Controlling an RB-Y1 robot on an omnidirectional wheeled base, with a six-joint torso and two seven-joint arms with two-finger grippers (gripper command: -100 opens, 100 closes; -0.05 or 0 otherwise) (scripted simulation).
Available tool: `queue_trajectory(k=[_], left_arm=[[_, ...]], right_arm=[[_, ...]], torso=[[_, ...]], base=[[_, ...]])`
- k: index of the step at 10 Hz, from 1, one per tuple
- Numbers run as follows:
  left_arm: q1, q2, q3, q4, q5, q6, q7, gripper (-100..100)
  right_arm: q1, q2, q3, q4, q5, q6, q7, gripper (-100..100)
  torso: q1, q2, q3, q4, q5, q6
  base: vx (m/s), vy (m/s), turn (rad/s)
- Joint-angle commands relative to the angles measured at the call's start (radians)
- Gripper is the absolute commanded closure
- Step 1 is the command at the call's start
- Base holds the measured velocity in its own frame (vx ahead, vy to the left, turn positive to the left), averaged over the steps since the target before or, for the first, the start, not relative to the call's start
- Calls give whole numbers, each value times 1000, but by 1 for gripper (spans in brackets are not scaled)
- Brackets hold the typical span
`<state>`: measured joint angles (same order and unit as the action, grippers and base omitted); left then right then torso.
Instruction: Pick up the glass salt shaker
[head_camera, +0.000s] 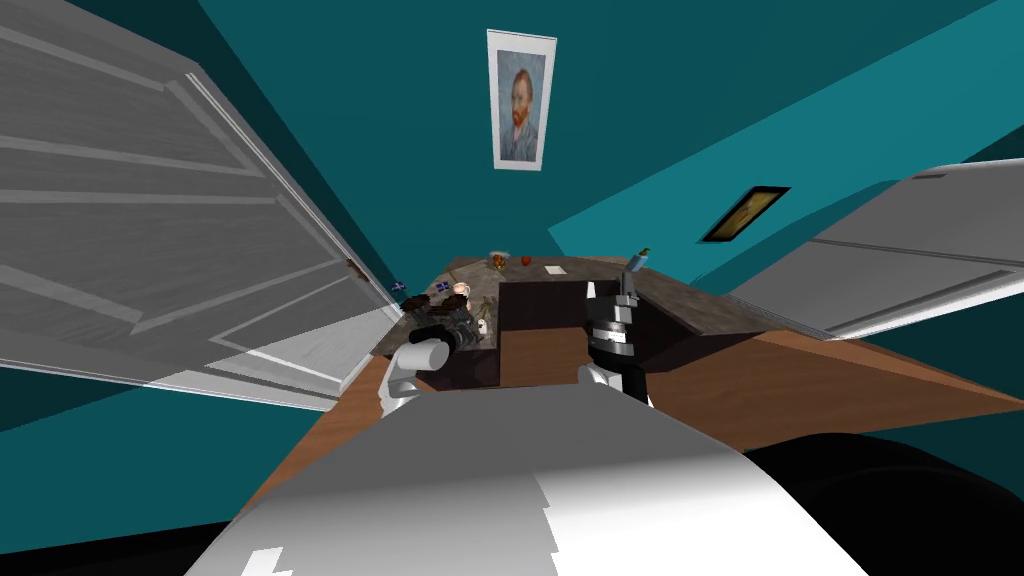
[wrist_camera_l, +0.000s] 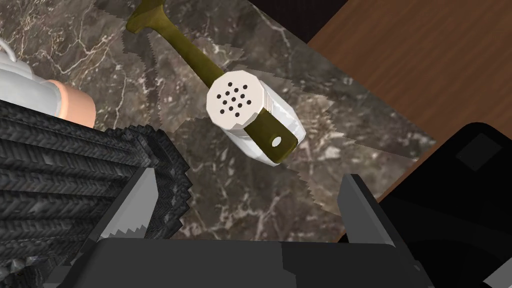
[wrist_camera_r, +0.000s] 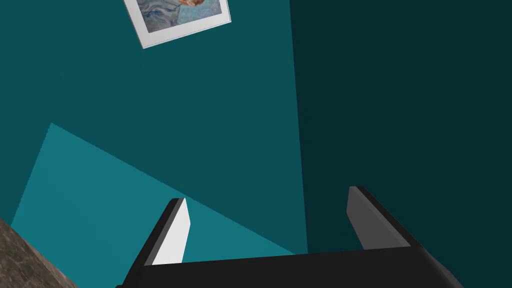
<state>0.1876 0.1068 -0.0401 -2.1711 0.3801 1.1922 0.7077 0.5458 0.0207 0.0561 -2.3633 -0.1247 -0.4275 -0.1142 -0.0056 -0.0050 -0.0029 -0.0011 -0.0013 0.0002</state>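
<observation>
The salt shaker (wrist_camera_l: 240, 107) stands on a dark, veined stone counter (wrist_camera_l: 225, 200), at 12 o'clock from the left gripper (wrist_camera_l: 248, 176) and clear of it. Its white cap, pierced with dark holes, is turned towards the wrist camera, and its body is pale and see-through. What the body holds cannot be told. An olive utensil handle (wrist_camera_l: 185, 47) crosses the shaker, with its holed end on the side nearer the gripper. Whether it lies over the body or shows through it cannot be told. The left gripper's fingers (wrist_camera_l: 135, 200) stand wide apart and grip nothing. A black woven thing (wrist_camera_l: 60, 170) lies close against one of them, and whether it holds anything is hidden. Past it is a white and peach cup (wrist_camera_l: 65, 102), its inside out of sight.

The head view gives the wider layout. The counter lies at 12 o'clock from the robot, with the left arm low over its wing at 11 o'clock. A red apple (head_camera: 526, 260) and a white sheet (head_camera: 555, 269) rest at the far end. A brown wooden floor (head_camera: 820, 380) runs below, and a white door (head_camera: 150, 200) stands at 9 o'clock.

The right gripper (wrist_camera_r: 267, 195) is raised at 1 o'clock, with its blades fully parted and empty.
</observation>
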Motion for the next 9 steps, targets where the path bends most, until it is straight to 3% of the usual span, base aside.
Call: queue_trajectory(k=[1, 2, 3, 6, 7, 8, 9], left_arm=[[0, 0, 0, 0, 0, 0, 0, -100], [-1, -1, 0, 1, 1, 5, 2, 0], [-11, 9, 3, 29, 24, -11, -18, -100], [-32, 27, 7, 86, 70, -41, -58, -100], [-26, 23, 5, 73, 60, -35, -49, -100], [-27, 24, 6, 75, 62, -37, -52, 100], [-27, 24, 6, 75, 62, -37, -51, 100]], right_arm=[[0, 0, 0, 0, 0, 0, 0, 0], [0, 0, 0, 0, 0, 0, 0, 0], [0, 0, 0, 0, 0, 0, 0, 0], [0, 0, 0, 0, 0, 0, 0, 0], [0, 0, 0, 0, 0, 0, 0, 0], [0, 0, 0, 0, 0, 0, 0, 0], [0, 0, 0, 0, 0, 0, 0, 0]], torso=[[0, 0, 0, 0, 0, 0], [2, 2, 1, 0, 0, 0], [4, 4, 2, 1, 1, 0], [1, 2, 1, 0, 0, -1], [0, 2, 1, 0, 0, 0], [2, 3, 2, 1, 0, 0], [4, 4, 3, 1, 1, 0]], base=[[33, -34, -13], [6, -6, 4], [27, -24, 123], [47, -67, 131], [23, -35, 16], [4, -7, -2], [0, 0, 0]])
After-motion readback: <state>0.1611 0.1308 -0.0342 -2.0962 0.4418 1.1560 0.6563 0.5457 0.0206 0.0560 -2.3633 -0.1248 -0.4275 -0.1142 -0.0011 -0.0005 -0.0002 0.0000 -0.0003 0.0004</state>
